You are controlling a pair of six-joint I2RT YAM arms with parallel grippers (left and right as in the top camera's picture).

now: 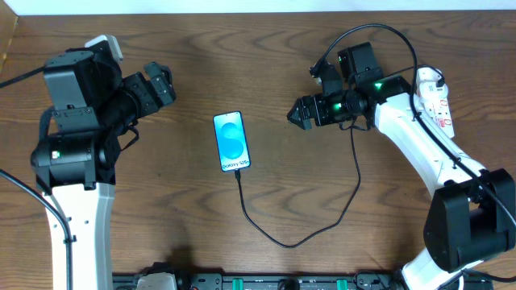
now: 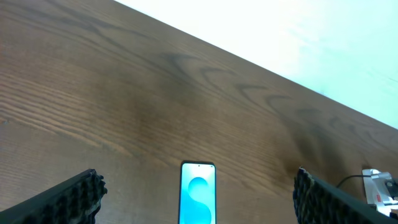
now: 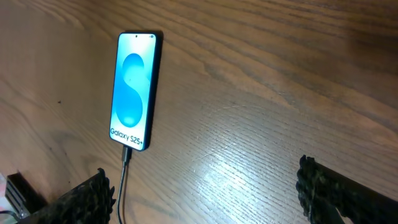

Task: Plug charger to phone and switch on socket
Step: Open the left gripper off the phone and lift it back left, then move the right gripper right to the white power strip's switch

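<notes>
The phone point(image 1: 231, 141) lies flat mid-table, its cyan screen up with "Galaxy S25" at the near end. It also shows in the left wrist view point(image 2: 198, 200) and the right wrist view point(image 3: 131, 89). The charger cable point(image 1: 298, 238) has its tip in the phone's near end point(image 3: 126, 155), loops toward the front and runs up to the right arm. The white socket strip point(image 1: 434, 98) lies at the far right, partly behind the right arm. My left gripper point(image 1: 160, 83) is open and empty, left of the phone. My right gripper point(image 1: 300, 113) is open and empty, right of the phone.
The table is dark wood point(image 1: 266, 56). A rack of fittings point(image 1: 266, 282) runs along the front edge. A pale wall point(image 2: 311, 37) borders the far side of the table. The socket's end shows in the left wrist view point(image 2: 378, 186).
</notes>
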